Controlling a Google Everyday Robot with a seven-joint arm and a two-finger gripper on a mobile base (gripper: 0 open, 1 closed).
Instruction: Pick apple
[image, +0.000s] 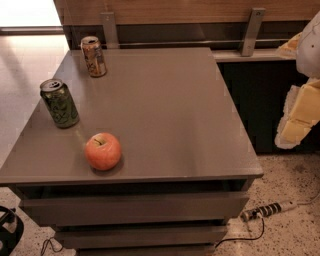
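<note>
Near the table's (170, 110) front left edge we see the apple (102, 151), resting free; behind it stand a green can (59, 103) and, farther, a tan can (93, 56). Right of the table, the gripper (294, 122) hangs clear; it is fully open.

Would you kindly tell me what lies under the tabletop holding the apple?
Stacked drawer fronts sit beneath the tabletop; their contents are hidden. The apple rests on top; the claw hangs off to the right.
</note>
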